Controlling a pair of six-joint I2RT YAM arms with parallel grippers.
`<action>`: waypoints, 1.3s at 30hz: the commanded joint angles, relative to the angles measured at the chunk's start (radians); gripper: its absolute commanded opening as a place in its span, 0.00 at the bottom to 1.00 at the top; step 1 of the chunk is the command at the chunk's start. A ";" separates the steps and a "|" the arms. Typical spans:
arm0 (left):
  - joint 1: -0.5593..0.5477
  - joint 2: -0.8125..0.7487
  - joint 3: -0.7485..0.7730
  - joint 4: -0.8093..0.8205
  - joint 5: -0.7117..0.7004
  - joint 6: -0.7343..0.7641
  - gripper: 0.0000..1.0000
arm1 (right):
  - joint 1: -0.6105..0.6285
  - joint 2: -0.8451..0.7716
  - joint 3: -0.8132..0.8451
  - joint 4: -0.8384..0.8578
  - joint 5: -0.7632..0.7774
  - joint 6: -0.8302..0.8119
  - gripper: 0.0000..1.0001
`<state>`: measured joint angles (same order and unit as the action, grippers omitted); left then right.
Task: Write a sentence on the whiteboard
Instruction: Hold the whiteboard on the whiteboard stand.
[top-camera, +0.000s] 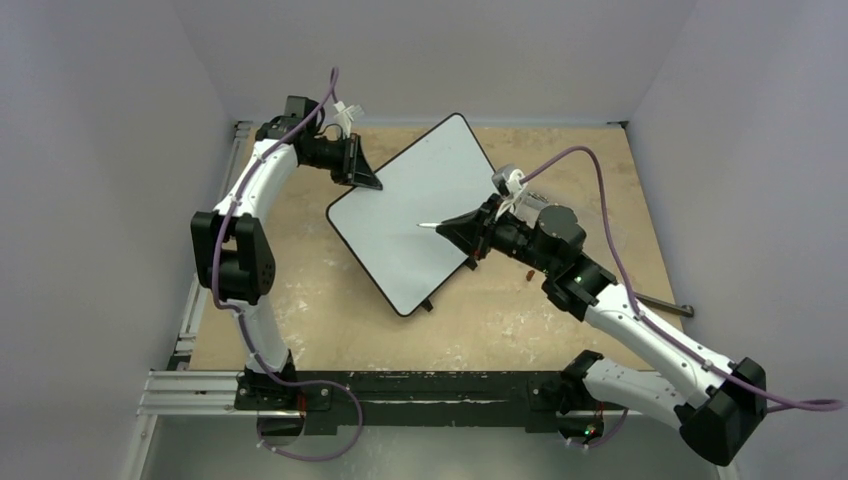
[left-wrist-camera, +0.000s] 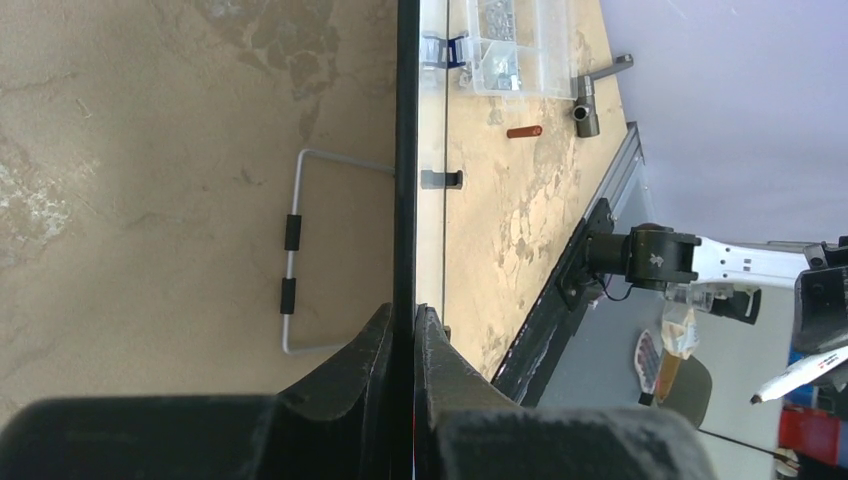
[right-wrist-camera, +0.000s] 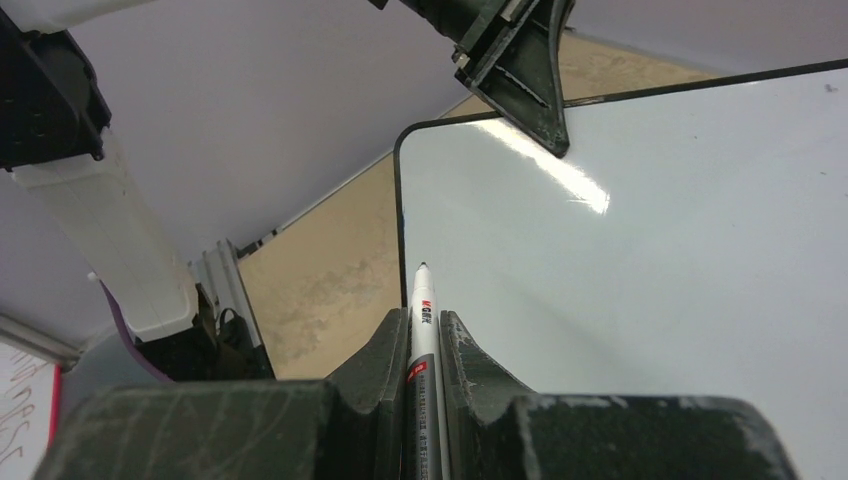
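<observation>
Left jaws clamp the whiteboard (top-camera: 430, 170) edge; right jaws grip the marker (right-wrist-camera: 423, 330) over blank board.

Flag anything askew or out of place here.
The whiteboard lies skewed, diagonal to the edges of the table, its rim clamped by the left gripper. A small reddish-brown cylinder lies loose on the table nearby.

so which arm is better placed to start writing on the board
Right: the right fingers hold the marker, tip over the blank whiteboard. The left fingers are clamped on its edge, steadying it.
</observation>
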<state>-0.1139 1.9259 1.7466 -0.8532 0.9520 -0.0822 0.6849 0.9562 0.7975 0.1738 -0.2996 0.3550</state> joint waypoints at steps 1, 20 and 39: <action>-0.017 -0.073 -0.015 0.033 -0.073 0.077 0.00 | 0.000 0.051 -0.001 0.146 -0.099 -0.025 0.00; -0.040 -0.124 -0.047 0.061 -0.138 0.060 0.00 | 0.069 0.431 0.126 0.437 -0.053 -0.036 0.00; -0.040 -0.137 -0.055 0.077 -0.131 0.045 0.00 | 0.096 0.660 0.288 0.477 -0.002 0.009 0.00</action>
<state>-0.1474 1.8412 1.6947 -0.8253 0.8673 -0.0879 0.7746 1.5997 1.0286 0.6010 -0.3309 0.3485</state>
